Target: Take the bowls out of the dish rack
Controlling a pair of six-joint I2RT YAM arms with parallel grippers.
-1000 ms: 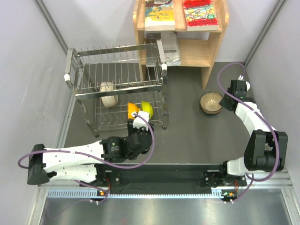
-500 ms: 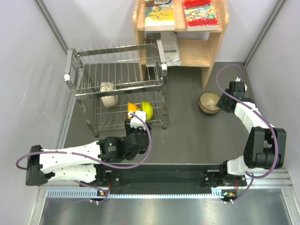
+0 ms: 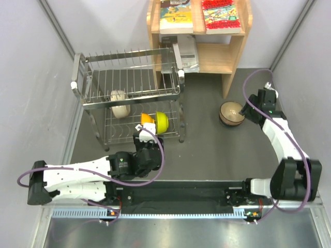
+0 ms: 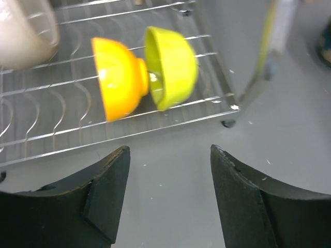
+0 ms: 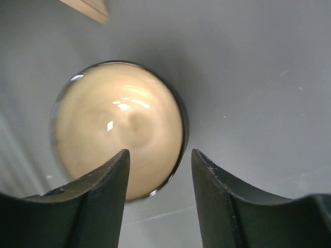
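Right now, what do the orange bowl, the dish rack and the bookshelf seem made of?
Orange bowl: glossy, likely glazed ceramic or plastic; it shows bright highlights. Dish rack: shiny metal wire, thin reflective rods. Bookshelf: pale unpainted wood, matte, probably.

No text, label, brand, number or sign can be read in any view. Printed covers are seen on a yellow book point(image 3: 176, 15) and a red book point(image 3: 220, 14) laid on top of the shelf point(image 3: 235, 51), but the lettering is too small and blurred to be made out. No markings are shown in either wrist view.
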